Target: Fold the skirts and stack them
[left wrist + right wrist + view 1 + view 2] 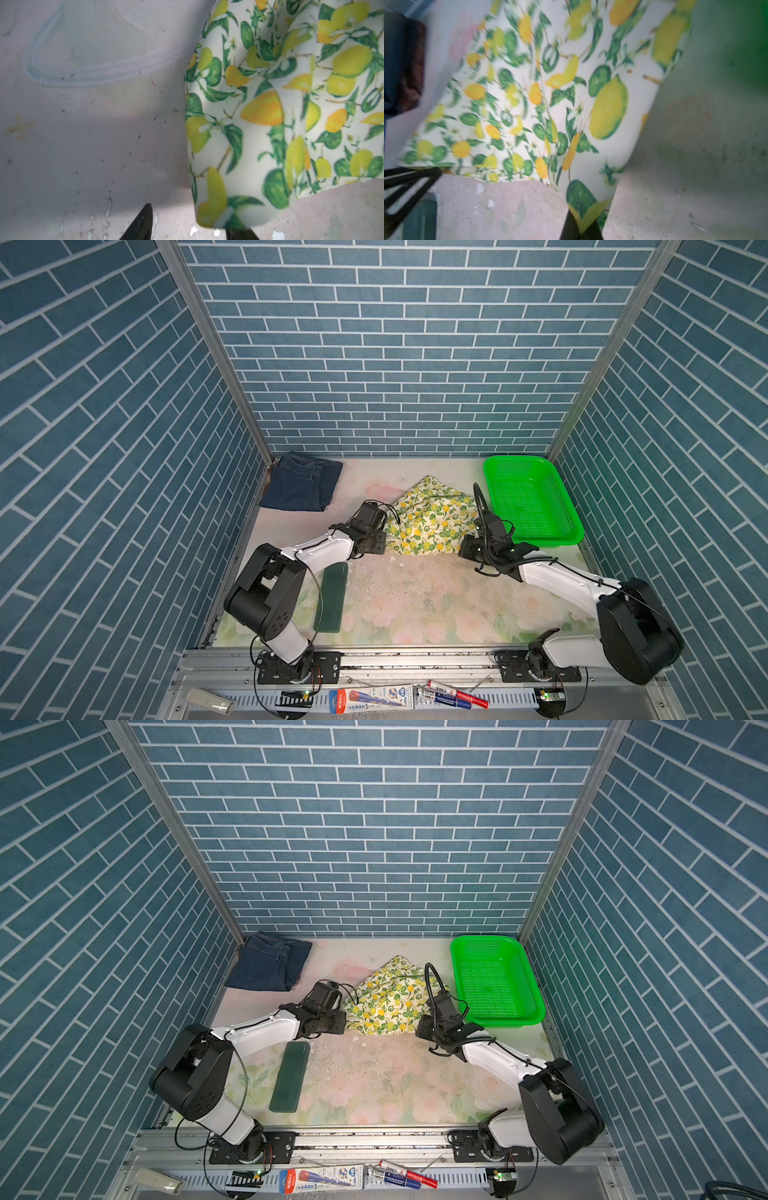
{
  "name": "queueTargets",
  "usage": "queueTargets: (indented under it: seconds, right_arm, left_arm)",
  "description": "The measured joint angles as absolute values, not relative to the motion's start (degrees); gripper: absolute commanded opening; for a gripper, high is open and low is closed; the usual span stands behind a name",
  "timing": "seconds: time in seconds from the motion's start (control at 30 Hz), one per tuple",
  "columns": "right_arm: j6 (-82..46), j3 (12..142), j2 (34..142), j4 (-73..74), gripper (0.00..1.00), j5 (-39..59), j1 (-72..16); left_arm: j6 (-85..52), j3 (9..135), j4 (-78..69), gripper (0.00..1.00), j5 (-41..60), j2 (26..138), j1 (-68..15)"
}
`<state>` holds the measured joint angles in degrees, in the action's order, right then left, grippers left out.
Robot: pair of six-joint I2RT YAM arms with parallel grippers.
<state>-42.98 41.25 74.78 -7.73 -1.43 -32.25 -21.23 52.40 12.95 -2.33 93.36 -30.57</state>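
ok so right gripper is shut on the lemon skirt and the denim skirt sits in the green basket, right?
Not quite. The right gripper is shut on the lemon skirt, but the denim skirt lies in the far left corner, outside the green basket, as both top views show.

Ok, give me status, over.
Right tool shut on lemon skirt corner. Left tool open at other corner. Denim skirt folded, far left. Green basket far, right side.

Lemon skirt point(428, 514) mid-table, basket point(548, 539) right; front table point(415, 597) clear except green pad.
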Motion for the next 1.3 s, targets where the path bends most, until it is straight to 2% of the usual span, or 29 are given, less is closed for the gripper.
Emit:
queueTargets:
  seconds: [0.13,0.33,0.57,0.8,0.93,1.07,1.3]
  right_arm:
    - [-41.6,47.6,70.9,-10.8,0.00,-3.7,-32.0]
    - [-40.6,51.0,70.9,-13.8,0.00,-4.6,-31.2]
    - [-38.6,51.8,72.0,-15.8,0.00,-4.4,-28.4]
    - [-36.9,51.7,71.6,-15.9,0.00,-3.7,-25.9]
    - [-36.5,51.0,70.4,-15.7,0.00,-3.1,-24.2]
    - [-36.5,49.3,69.7,-15.5,0.00,-2.7,-23.0]
    - [-36.5,47.6,69.6,-15.4,0.00,-2.1,-22.2]
  left_arm:
    - [-21.3,51.9,12.1,0.53,-2.2,93.6,-30.6]
    - [-21.5,50.2,11.1,0.54,-1.8,93.6,-30.6]
    - [-23.4,48.2,10.9,0.67,2.7,90.7,-30.6]
    - [-28.4,48.2,10.2,0.71,9.8,87.5,-29.8]
    - [-33.6,48.2,7.1,0.69,15.2,89.9,-27.9]
    - [-38.9,47.7,2.4,0.63,19.6,94.2,-26.8]
    - [-44.9,46.5,-3.2,0.54,23.3,97.5,-27.1]
